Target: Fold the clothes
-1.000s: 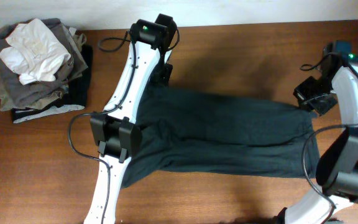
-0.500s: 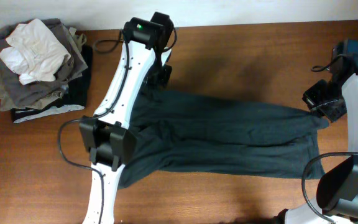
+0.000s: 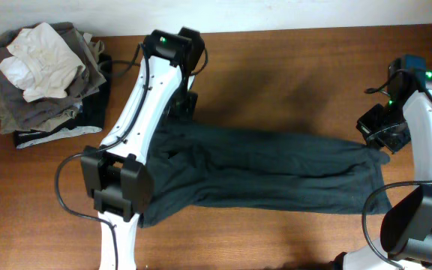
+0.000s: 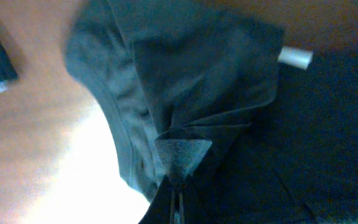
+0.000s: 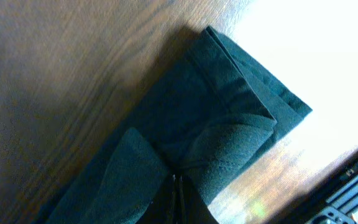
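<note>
The shirt [image 3: 276,169] lies on the table [image 3: 291,67] to the right of the pile [image 3: 47,75]. It is drawn out into one long dark band running away from the pile, with its print out of sight. A white cloth [image 3: 40,56] tops the pile, and the shirt does not touch the pile.

The left gripper [image 3: 181,112] is at the shirt end nearer the pile. Its wrist view shows the fingers clenched on a pinched peak of fabric [image 4: 182,152], with folds fanning out from the pinch. The right gripper [image 3: 379,144] is at the end farthest from the pile. Its fingers are also clenched, on a doubled, hemmed corner [image 5: 229,149].

With both ends held and the cloth pulled long between them, this looks like the stretch-and-lay step that squares the shirt before a fold is carried over. The side facing away from the pile's wall edge is uneven and the middle is wrinkled, so the fold proper seems barely begun.

The next move probably calls for both arms to travel together with even tension. Both grips would then let go with the shirt still laid out long, neither end brought across toward the other. Uneven pulling could bunch the fabric or drag it toward the pile.
</note>
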Motion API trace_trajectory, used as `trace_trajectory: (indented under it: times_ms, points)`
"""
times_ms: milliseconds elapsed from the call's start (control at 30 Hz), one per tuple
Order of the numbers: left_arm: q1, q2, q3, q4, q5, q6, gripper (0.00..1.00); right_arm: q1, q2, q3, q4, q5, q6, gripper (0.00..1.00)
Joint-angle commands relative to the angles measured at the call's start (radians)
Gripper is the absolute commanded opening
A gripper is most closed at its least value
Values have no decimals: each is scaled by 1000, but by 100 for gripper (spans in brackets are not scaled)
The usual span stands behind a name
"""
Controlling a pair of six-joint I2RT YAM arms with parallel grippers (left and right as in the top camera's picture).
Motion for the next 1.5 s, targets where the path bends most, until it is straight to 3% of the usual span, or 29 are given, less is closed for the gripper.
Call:
trace_trajectory:
  times_ms: [0, 333, 667, 700, 733, 767, 800, 833, 900, 933, 1067, 1200, 1467]
  points:
    - [10, -11, -150, -5, -12, -16, 0, 5, -5, -10, -25, 31, 9, 4]
    - [14, -46, -250, -6, -12, -39, 0, 5, -58, -89, -76, 47, 9, 4]
    - [15, -117, -368, 9, -53, -83, 1, 5, -172, -344, 90, 32, 7, 4]
    - [15, -117, -386, 6, -53, -83, 6, 5, -172, -364, 113, 27, 7, 4]
    - [14, -117, -413, 6, -53, -83, 21, 5, -172, -381, 137, 19, -13, 5]
    - [14, -117, -429, 5, -53, -83, 50, 5, -171, -385, 151, 10, -37, 14]
    - [14, -117, -448, 8, -53, -83, 66, 5, -171, -385, 159, 4, -46, 27]
    - [14, -117, -459, 14, -53, -83, 71, 5, -171, -385, 163, 3, -46, 40]
    - [14, -117, -464, 26, -53, -84, 72, 5, -171, -385, 170, -23, -77, 91]
    - [14, -121, -456, 38, -53, -84, 72, 5, -171, -385, 174, -39, -92, 98]
    - [14, -139, -388, 84, -31, -78, 72, 5, -172, -377, 189, -95, -106, 99]
    - [12, -147, -352, 200, 241, 57, 72, 5, -171, -375, 214, -180, -177, 99]
    - [-53, -112, -360, 277, 182, 92, 72, 5, -171, -375, 210, -181, -185, 99]
